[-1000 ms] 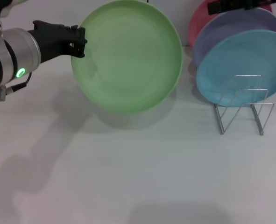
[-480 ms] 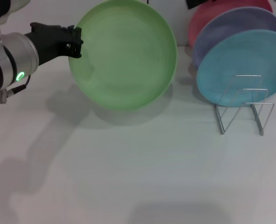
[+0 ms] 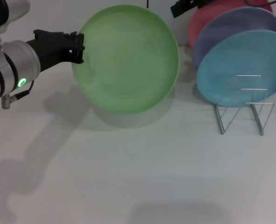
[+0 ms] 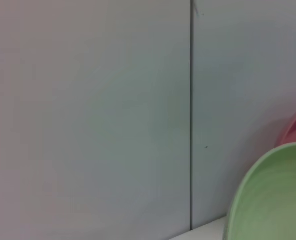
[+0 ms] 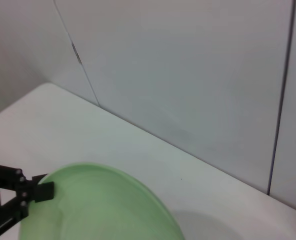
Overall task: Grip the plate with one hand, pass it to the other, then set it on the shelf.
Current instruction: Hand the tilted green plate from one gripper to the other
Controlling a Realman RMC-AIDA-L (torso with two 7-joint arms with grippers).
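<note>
My left gripper (image 3: 77, 46), black and pronged, pinches the round light-green matte plastic plate (image 3: 127, 58) at its nine-o'clock rim, holding it tilted above the white table (image 3: 128, 177). My right gripper (image 3: 187, 6), slim and black, shows only at twelve o'clock in the head view; I cannot tell its fingers' state. The right wrist view shows the pinch (image 5: 35, 192) too. The thin silver wire rack (image 3: 243, 105) at three o'clock has its front loops seemingly free, beside the light-blue plate (image 3: 243, 65).

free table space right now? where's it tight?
Bare: the near table, in front of the green plate and the wire rack. Tight: far right, where blue, lavender and pink plates lean, right claw above. Left claw grips the green plate's rim.
</note>
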